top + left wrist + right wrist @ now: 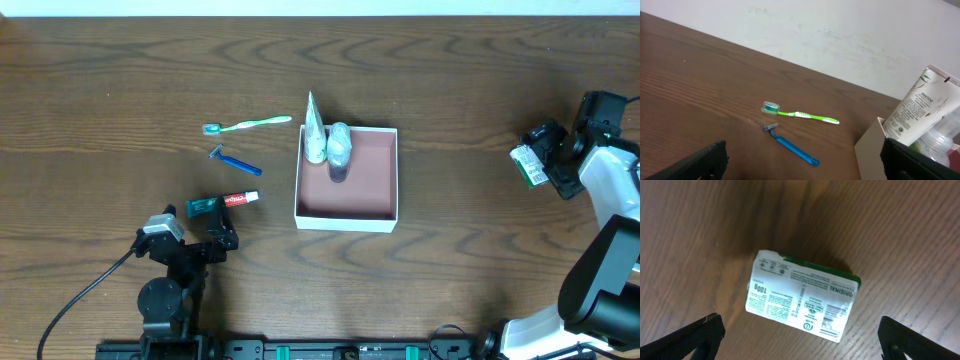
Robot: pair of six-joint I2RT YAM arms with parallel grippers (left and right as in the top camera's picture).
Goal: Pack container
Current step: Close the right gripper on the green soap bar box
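Observation:
The container (368,187), a shallow white box with a pinkish-brown inside, sits mid-table. A white Pantene tube (314,130) and a clear bottle (339,147) lie in its far left corner. Both also show in the left wrist view, the tube (920,107) and the bottle (941,141), behind the container's near corner (871,152). A green toothbrush (250,124), a blue razor (235,161) and a small toothpaste tube (226,202) lie left of the container. My left gripper (222,240) is open and empty, near the toothpaste. My right gripper (800,342) is open over a green-and-white soap box (802,297).
The toothbrush (801,115) and razor (792,146) lie ahead of my left gripper (805,167) on the brown wooden table. The soap box (527,165) and my right gripper (547,160) are far right of the container. A pale wall borders the table's far edge.

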